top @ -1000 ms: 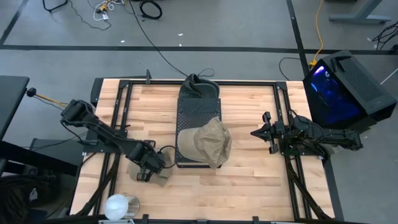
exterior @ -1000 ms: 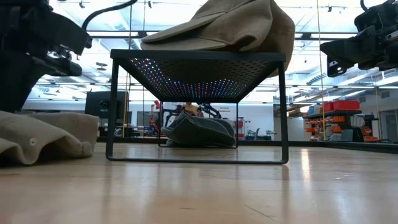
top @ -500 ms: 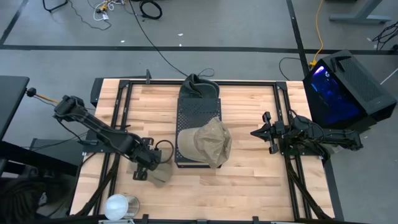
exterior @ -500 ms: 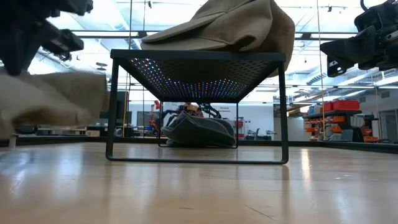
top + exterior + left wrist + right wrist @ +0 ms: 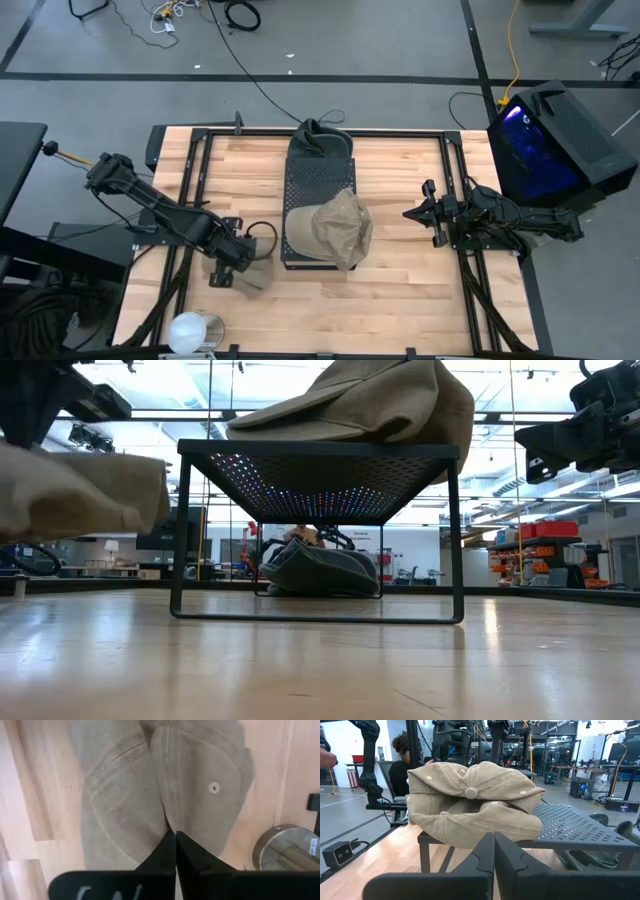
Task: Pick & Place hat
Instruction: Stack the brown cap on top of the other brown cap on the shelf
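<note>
Left fingers (image 5: 172, 837) pinch shut on the soft, light hat (image 5: 160, 785), whose cloth sags; right fingers (image 5: 493, 845) closed, empty.

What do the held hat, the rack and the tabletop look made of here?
Hat in the shut left gripper: tan woven cloth, likely cotton twill, matte; stitched seams and an eyelet show. Rack: black perforated sheet, probably painted metal, on thin legs. Tabletop: pale wood strips, butcher-block look, with a slight sheen in the low view.
</note>
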